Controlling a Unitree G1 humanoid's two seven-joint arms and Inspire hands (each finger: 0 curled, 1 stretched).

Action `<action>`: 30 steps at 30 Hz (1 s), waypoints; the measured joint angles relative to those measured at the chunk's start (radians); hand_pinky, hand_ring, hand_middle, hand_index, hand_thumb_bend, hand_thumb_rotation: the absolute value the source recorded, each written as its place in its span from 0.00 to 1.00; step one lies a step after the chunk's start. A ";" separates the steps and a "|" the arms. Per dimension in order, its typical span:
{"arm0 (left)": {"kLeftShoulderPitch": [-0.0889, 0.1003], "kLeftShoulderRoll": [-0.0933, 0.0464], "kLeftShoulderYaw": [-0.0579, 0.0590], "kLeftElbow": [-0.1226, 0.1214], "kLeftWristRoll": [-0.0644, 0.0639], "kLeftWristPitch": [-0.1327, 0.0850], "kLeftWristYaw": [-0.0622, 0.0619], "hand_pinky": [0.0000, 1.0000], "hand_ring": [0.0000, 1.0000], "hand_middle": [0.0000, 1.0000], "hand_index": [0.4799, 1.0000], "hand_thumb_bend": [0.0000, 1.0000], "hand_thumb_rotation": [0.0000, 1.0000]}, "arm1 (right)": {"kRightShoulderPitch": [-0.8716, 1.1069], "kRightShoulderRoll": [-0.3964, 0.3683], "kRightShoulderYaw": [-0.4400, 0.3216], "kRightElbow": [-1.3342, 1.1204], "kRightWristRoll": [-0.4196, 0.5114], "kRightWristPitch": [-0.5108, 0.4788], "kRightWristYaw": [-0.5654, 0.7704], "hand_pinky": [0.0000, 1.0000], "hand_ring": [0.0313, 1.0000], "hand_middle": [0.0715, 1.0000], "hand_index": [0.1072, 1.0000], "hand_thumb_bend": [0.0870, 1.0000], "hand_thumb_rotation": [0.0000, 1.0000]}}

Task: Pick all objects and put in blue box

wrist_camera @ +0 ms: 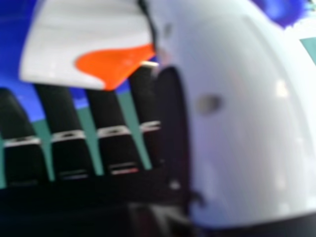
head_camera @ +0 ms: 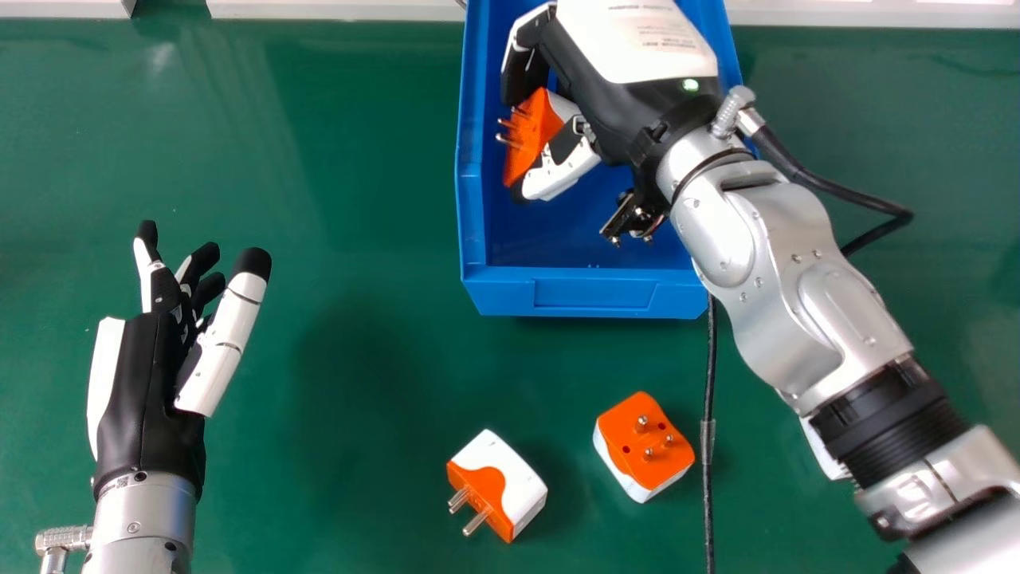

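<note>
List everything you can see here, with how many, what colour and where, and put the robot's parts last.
Table: one, green, under everything
Box: one, blue, far side of the table
Held adapter: one, orange and white, in the right hand, at the box
Loose adapters: two, orange and white, on the table, nearer than the box
Cable: two visible stretches, black, right wrist and table; join hidden
White strips: three visible stretches, white, far edge
Left hand: one, black and white, view's left
Right hand: one, black and white, at the box
Forearms: two, silver, nearer than the hands
</note>
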State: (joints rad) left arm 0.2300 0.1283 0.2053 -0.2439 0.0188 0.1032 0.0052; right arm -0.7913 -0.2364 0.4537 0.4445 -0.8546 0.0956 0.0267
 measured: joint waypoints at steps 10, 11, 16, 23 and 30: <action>0.012 0.000 0.003 -0.015 -0.009 0.002 -0.002 0.89 0.93 0.95 0.84 0.65 0.71 | -0.050 0.000 0.035 0.136 -0.025 0.007 -0.046 0.34 0.44 0.52 0.44 0.44 0.00; 0.014 0.000 0.003 -0.016 -0.009 0.002 -0.003 0.89 0.94 0.95 0.84 0.65 0.71 | -0.050 0.001 0.037 0.134 -0.025 0.018 -0.043 0.37 0.56 0.63 0.49 0.43 0.00; 0.023 -0.001 0.003 -0.018 -0.017 0.001 -0.005 0.89 0.94 0.95 0.85 0.64 0.70 | -0.050 0.000 0.040 0.097 -0.022 0.053 -0.008 0.44 0.91 0.96 0.84 0.37 0.00; 0.023 -0.001 0.003 -0.018 -0.018 0.001 -0.006 0.90 0.94 0.95 0.85 0.65 0.70 | -0.050 -0.002 0.040 0.044 -0.018 0.060 0.021 0.93 1.00 1.00 0.99 0.61 0.00; 0.020 -0.003 0.000 -0.018 -0.018 0.001 -0.005 0.90 0.94 0.95 0.85 0.65 0.70 | -0.042 -0.007 0.030 -0.025 -0.004 0.058 0.025 0.99 1.00 1.00 1.00 0.65 0.04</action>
State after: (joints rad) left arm 0.2503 0.1256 0.2053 -0.2618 0.0005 0.1038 -0.0001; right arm -0.8328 -0.2437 0.4837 0.4197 -0.8587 0.1536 0.0515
